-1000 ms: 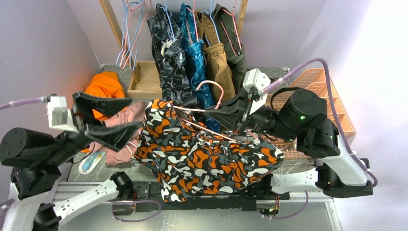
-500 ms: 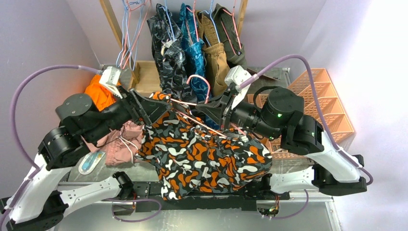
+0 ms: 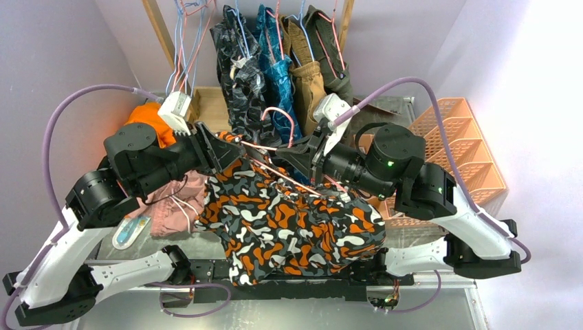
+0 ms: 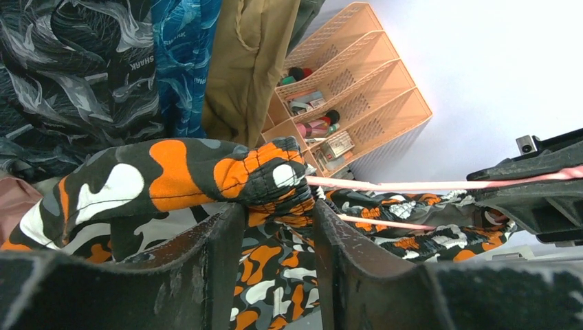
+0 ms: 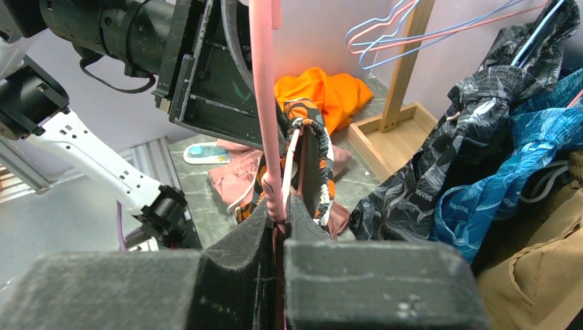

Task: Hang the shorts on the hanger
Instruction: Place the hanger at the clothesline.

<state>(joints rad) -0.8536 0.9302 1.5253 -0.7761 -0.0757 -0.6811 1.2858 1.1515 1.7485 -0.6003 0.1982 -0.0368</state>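
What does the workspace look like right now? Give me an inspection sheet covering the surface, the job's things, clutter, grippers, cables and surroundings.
Surface: grey table, largely covered with clothing.
Job's things: camouflage shorts spread across the near side, waistband raised; pink hanger, its wires running into the waistband.
Clutter: orange garment, pink shorts, small blue item, orange organiser tray.
Grippers: left gripper part open at the waistband; right gripper shut on the hanger.
Cables: purple cables arch over both arms, no snag seen.
Surroundings: lilac walls; wooden rack with hung garments and spare hangers.
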